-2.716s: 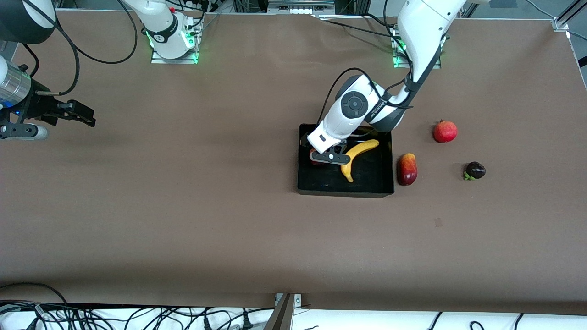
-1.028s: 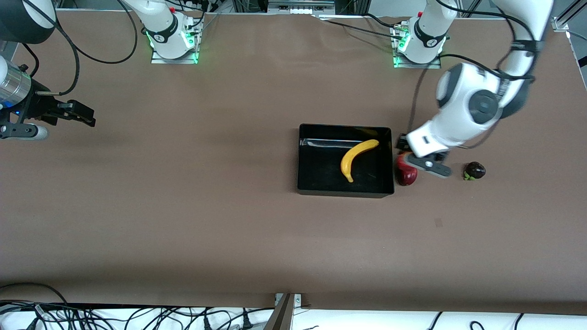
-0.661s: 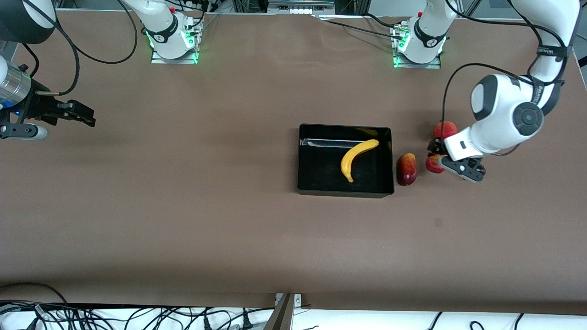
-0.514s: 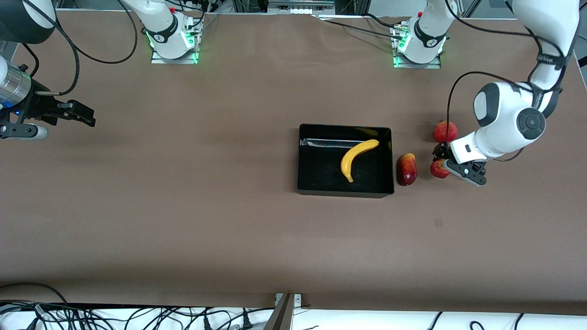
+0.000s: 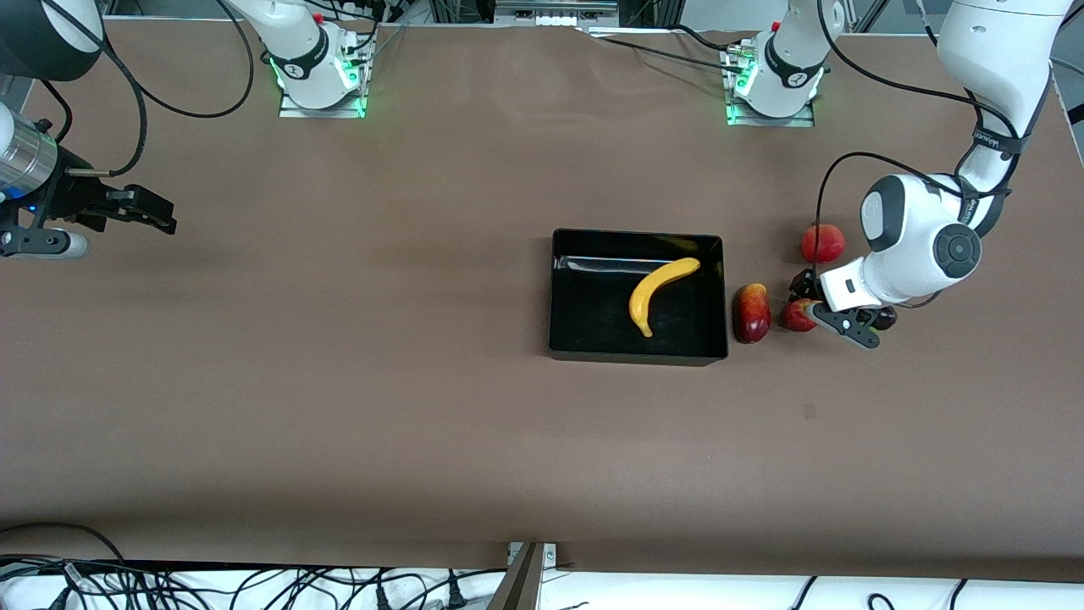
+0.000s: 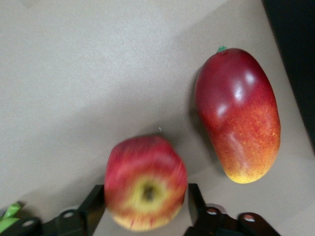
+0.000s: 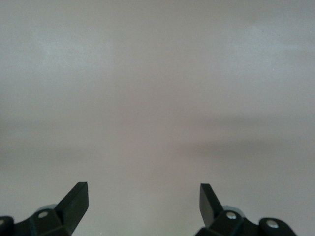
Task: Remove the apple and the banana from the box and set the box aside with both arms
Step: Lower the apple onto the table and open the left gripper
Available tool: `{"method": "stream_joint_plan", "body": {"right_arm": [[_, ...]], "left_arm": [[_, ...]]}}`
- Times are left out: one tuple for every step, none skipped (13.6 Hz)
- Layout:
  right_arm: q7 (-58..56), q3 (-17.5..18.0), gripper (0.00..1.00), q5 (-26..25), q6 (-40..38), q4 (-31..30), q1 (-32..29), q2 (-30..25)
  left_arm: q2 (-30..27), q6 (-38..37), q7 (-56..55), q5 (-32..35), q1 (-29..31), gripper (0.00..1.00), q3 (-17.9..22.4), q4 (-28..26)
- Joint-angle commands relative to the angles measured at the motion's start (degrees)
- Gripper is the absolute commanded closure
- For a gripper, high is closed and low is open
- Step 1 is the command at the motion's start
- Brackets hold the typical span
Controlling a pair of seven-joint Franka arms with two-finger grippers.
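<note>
My left gripper (image 5: 806, 307) is opening around the red-and-yellow apple (image 5: 794, 316), low over the table, beside the mango and outside the box. In the left wrist view the apple (image 6: 145, 183) sits between the two fingers (image 6: 94, 209). The yellow banana (image 5: 659, 292) lies alone in the black box (image 5: 635, 352). My right gripper (image 5: 165, 216) is open and empty, waiting over bare table at the right arm's end; its wrist view (image 7: 142, 196) shows only table.
The red-yellow mango (image 5: 751, 313) lies just outside the box wall; it also shows in the left wrist view (image 6: 238, 115). The pomegranate (image 5: 822, 243) lies farther from the front camera. The dark mangosteen (image 5: 883, 318) is half hidden by the left hand.
The left gripper lifted the apple out of the box, carried it over the mango toward the left arm's end, then came back a little and lower beside the mango. The right arm has not moved.
</note>
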Motion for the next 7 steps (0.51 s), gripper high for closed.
{"method": "stream_joint_plan", "body": {"right_arm": [[0.5, 0.26, 0.0, -0.04, -0.26, -0.21, -0.12, -0.86], [0.5, 0.26, 0.0, -0.03, -0.17, -0.21, -0.12, -0.86], [0.5, 0.26, 0.0, -0.12, -0.26, -0.21, -0.12, -0.86], [0.5, 0.26, 0.0, -0.04, -0.26, -0.21, -0.12, -0.86], [0.5, 0.26, 0.0, -0.12, -0.26, -0.21, -0.12, -0.86], [0.5, 0.26, 0.0, -0.12, -0.17, -0.21, -0.12, -0.86], [0.5, 0.26, 0.0, -0.04, -0.17, -0.21, -0.12, -0.86]], "left_arm": [[-3.18, -6.08, 0.39, -0.5, 1.19, 0.0, -0.51, 0.86], [-5.54, -9.51, 0.38, -2.77, 1.19, 0.0, -0.77, 1.21], [-7.83, -13.72, 0.47, -5.83, 0.67, 0.0, -1.03, 1.65], [-10.28, -16.89, -0.05, -8.21, -0.56, 0.0, -1.47, 1.65], [-12.75, -17.88, -1.1, -9.72, -3.01, 0.0, -2.09, 1.65], [-14.16, -17.98, -3.81, -9.91, -5.38, 0.0, -2.44, 1.65], [-15.22, -17.98, -8.62, -9.91, -8.27, 0.0, -3.05, 1.65]]}}
